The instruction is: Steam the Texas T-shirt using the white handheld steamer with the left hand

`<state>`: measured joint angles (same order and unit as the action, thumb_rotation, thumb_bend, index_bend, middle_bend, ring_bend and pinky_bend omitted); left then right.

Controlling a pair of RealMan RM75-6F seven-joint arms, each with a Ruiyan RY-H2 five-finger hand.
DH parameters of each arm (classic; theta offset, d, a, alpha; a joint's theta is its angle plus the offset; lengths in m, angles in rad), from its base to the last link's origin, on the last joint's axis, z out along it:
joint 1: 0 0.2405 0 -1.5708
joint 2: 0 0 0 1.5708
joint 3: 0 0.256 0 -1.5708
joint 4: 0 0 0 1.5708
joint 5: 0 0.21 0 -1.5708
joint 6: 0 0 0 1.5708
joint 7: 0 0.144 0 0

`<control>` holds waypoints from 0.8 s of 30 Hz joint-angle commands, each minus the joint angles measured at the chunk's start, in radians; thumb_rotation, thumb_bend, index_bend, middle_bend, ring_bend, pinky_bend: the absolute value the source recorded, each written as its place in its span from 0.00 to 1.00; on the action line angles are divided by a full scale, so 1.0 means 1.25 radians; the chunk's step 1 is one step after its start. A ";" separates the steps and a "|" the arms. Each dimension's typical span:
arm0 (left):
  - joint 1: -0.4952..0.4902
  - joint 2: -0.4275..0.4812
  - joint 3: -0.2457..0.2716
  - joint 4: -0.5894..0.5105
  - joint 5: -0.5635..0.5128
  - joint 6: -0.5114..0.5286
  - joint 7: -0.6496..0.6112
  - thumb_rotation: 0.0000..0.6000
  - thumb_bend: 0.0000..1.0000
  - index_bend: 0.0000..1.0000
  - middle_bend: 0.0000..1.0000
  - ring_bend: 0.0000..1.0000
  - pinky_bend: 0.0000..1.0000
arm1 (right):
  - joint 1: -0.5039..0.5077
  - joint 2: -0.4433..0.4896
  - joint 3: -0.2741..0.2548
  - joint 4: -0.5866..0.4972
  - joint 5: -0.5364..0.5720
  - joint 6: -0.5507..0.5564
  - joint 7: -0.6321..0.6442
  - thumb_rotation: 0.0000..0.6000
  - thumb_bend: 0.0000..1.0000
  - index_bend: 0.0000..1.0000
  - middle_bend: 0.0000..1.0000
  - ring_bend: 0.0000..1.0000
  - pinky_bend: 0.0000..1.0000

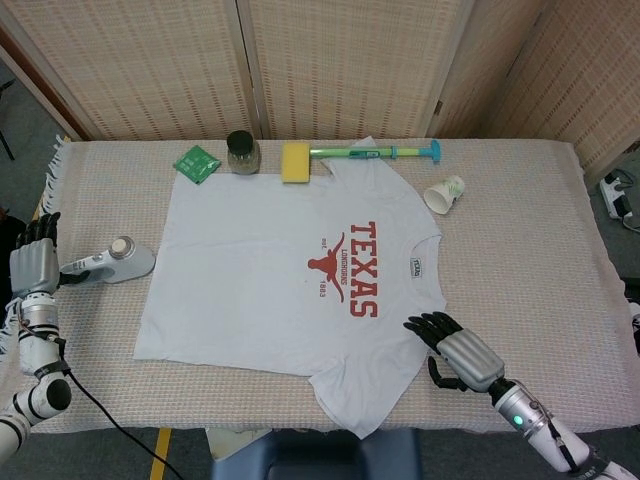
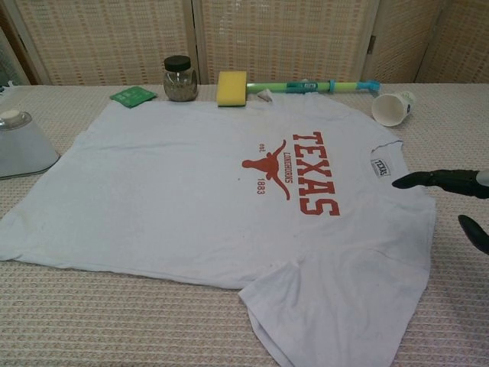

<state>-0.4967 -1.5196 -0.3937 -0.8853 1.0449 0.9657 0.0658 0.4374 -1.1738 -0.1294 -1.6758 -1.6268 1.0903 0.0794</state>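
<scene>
The white Texas T-shirt (image 1: 280,290) (image 2: 214,199) lies flat on the table, red print facing up. The white handheld steamer (image 1: 112,263) (image 2: 21,145) lies on the table just off the shirt's left edge. My left hand (image 1: 35,262) hovers upright beside the steamer's handle, fingers extended and empty, a small gap from it. My right hand (image 1: 455,350) (image 2: 451,183) hovers with its fingers stretched out at the shirt's right edge near the sleeve, holding nothing.
Along the far edge stand a green packet (image 1: 196,162), a lidded jar (image 1: 242,152), a yellow sponge (image 1: 296,162) on a green and blue handle (image 1: 385,152), and a tipped paper cup (image 1: 445,192). A black cable (image 1: 90,400) trails from my left arm.
</scene>
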 commanded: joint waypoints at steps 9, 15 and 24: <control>0.142 0.189 0.150 -0.227 0.194 0.138 -0.174 1.00 0.18 0.35 0.42 0.32 0.35 | -0.117 0.056 0.053 -0.004 0.073 0.188 -0.066 0.92 0.08 0.00 0.10 0.00 0.03; 0.231 0.254 0.189 -0.352 0.201 0.243 -0.140 1.00 0.18 0.28 0.33 0.25 0.27 | -0.169 0.059 0.060 0.032 0.096 0.241 -0.043 0.92 0.06 0.00 0.10 0.00 0.03; 0.334 0.302 0.242 -0.492 0.205 0.357 -0.079 1.00 0.18 0.28 0.31 0.24 0.25 | -0.236 0.043 0.060 0.072 0.087 0.317 -0.024 0.92 0.06 0.00 0.10 0.00 0.05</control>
<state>-0.0997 -1.1576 -0.1094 -1.4706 1.3036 1.3959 -0.0486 0.1518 -1.1173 -0.0549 -1.5887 -1.5177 1.4777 0.0552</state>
